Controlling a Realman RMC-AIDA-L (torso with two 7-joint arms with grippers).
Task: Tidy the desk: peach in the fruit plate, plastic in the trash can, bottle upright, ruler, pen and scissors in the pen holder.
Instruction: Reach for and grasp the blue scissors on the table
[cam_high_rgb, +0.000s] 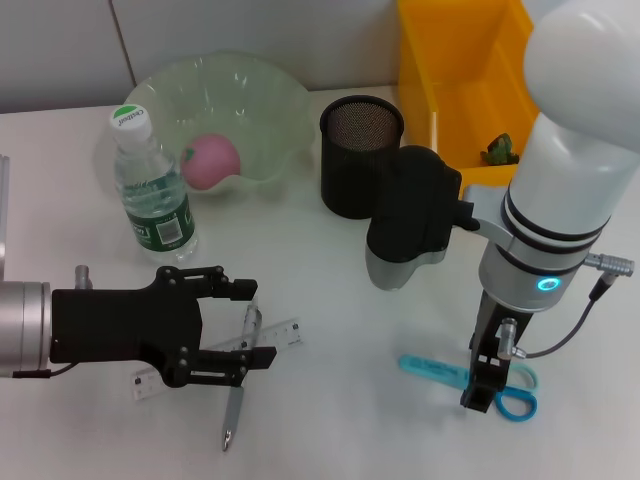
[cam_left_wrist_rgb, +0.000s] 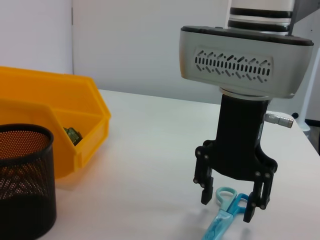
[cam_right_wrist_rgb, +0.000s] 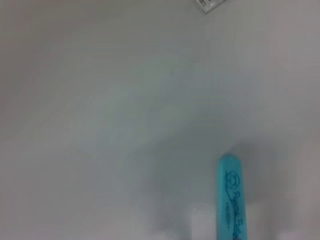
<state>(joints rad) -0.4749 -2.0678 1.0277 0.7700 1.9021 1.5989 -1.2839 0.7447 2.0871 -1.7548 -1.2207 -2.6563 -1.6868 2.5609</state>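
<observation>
Scissors (cam_high_rgb: 470, 381) in blue lie flat on the white table (cam_high_rgb: 330, 400) at the near right, sheathed blade to the left and loop handles to the right. Straddling them near the handles is the right gripper (cam_high_rgb: 487, 385), pointing straight down with its fingers spread apart, one on each side; the left wrist view shows the fingertips (cam_left_wrist_rgb: 205, 196) low at the table with the handles between them. At the near left, the left gripper (cam_high_rgb: 245, 325) lies level well above the table, its jaws parted over the pen (cam_high_rgb: 240, 380), which lies across the clear ruler (cam_high_rgb: 215, 358). Farther back on the left, the water bottle (cam_high_rgb: 150, 185) stands upright. Near the middle, the black mesh pen holder (cam_high_rgb: 361, 155) stands; its contents cannot be made out. Behind the bottle, the pale green fruit plate (cam_high_rgb: 265, 110) holds the pink peach (cam_high_rgb: 211, 160). At the far right, the yellow trash can (cam_high_rgb: 450, 80) holds a small green scrap (cam_high_rgb: 499, 149).
</observation>
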